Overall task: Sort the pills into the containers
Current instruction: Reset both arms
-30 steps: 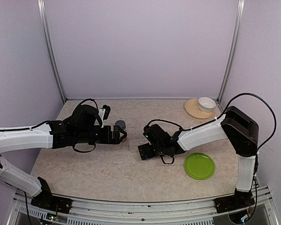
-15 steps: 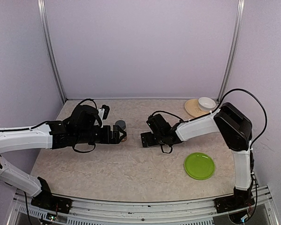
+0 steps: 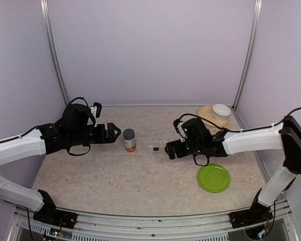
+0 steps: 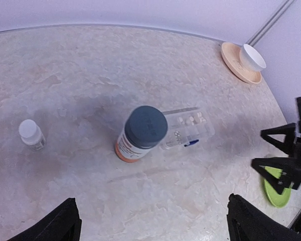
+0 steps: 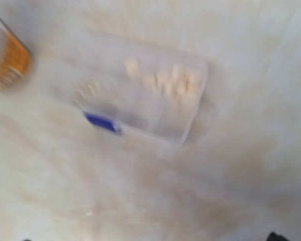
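1. Enclosure walls (image 3: 150, 50): flat matt panels, pale lilac, joined at the back corners by slim metal posts (image 3: 55, 60).
2. Table (image 3: 115, 175): smooth top with a beige marbled stone pattern; aluminium rail along the near edge.
3. Left arm (image 3: 20, 148) and right arm (image 3: 251, 140): white shells, black joints and black cable loops.
4. Left gripper (image 3: 114, 133): black, jaws spread wide, holding nothing, just left of the bottle.
5. Right gripper (image 3: 169, 150): black, jaws spread wide, holding nothing, just right of the organiser.
6. Green plate (image 3: 213, 177): round, glossy lime plastic, at the near right.
7. Beige plate (image 3: 208, 116): round, matt, in the far right corner, with a white bowl (image 3: 221, 111), smooth and round, sitting on it.
8. Pill organiser (image 3: 153, 145): flat, clear plastic, rectangular, divided into small square compartments. It lies mid-table between the two grippers, close beside the bottle; contact cannot be told. A small dark blue mark (image 4: 190, 143) sits on its near edge. The right wrist view of it is blurred.
9. Amber bottle (image 3: 129, 140): upright cylinder with a grey round cap and an orange-and-white label, its writing not legible.
10. Small vial (image 4: 31, 134): clear with a white cap, upright, well apart to the left of the bottle.
11. Pills (image 4: 195, 119): pale tablets lying in some of the organiser's compartments.
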Action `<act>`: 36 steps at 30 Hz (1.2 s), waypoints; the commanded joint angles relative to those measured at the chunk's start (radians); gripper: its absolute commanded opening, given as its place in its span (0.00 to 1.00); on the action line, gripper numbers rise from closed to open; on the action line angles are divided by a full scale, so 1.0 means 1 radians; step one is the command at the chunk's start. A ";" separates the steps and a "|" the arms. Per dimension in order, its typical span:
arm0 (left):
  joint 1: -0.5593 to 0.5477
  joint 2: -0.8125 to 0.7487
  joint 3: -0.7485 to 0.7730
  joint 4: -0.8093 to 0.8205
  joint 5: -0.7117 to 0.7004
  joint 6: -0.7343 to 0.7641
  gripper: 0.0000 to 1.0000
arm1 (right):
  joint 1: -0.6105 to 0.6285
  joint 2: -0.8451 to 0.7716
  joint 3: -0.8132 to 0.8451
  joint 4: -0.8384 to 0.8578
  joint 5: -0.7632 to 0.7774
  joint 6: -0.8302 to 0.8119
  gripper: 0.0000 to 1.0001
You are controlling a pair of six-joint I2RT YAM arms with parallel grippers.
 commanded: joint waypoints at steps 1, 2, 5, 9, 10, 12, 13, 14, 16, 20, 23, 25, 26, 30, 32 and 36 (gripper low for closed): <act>0.075 -0.047 0.025 -0.013 -0.031 0.073 0.99 | -0.035 -0.224 -0.081 0.027 0.005 -0.097 1.00; 0.094 -0.052 0.022 -0.010 -0.031 0.083 0.99 | -0.051 -0.264 -0.095 0.019 0.002 -0.104 1.00; 0.141 -0.060 0.019 -0.001 -0.034 0.107 0.99 | -0.097 -0.397 -0.135 0.006 0.001 -0.142 1.00; 0.187 -0.073 0.021 -0.011 -0.062 0.124 0.99 | -0.136 -0.547 -0.186 -0.002 0.028 -0.212 1.00; 0.198 -0.079 0.020 -0.014 -0.062 0.126 0.99 | -0.140 -0.585 -0.197 -0.007 0.047 -0.230 1.00; 0.223 -0.097 0.023 -0.015 -0.051 0.143 0.99 | -0.146 -0.659 -0.216 -0.014 0.089 -0.257 1.00; 0.229 -0.111 0.017 -0.005 -0.041 0.169 0.99 | -0.149 -0.697 -0.224 -0.019 0.107 -0.267 1.00; 0.232 -0.128 0.008 0.012 -0.039 0.199 0.99 | -0.150 -0.737 -0.232 -0.019 0.118 -0.276 1.00; 0.236 -0.169 -0.014 0.044 -0.048 0.227 0.99 | -0.151 -0.804 -0.248 -0.021 0.141 -0.289 1.00; 0.243 -0.240 -0.050 0.091 -0.034 0.248 0.99 | -0.151 -0.871 -0.251 -0.054 0.205 -0.306 1.00; 0.244 -0.257 -0.046 0.082 -0.033 0.266 0.99 | -0.151 -0.892 -0.255 -0.067 0.225 -0.320 1.00; 0.246 -0.256 -0.037 0.068 -0.031 0.271 0.99 | -0.151 -0.898 -0.256 -0.072 0.234 -0.322 1.00; 0.247 -0.256 -0.035 0.063 -0.027 0.272 0.99 | -0.152 -0.900 -0.257 -0.070 0.236 -0.325 1.00; 0.247 -0.264 -0.035 0.059 -0.023 0.273 0.99 | -0.151 -0.916 -0.269 -0.051 0.224 -0.350 1.00; 0.247 -0.271 -0.041 0.071 -0.019 0.273 0.99 | -0.151 -0.922 -0.268 -0.053 0.227 -0.357 1.00; 0.247 -0.276 -0.041 0.075 -0.014 0.272 0.99 | -0.151 -0.929 -0.272 -0.062 0.230 -0.361 1.00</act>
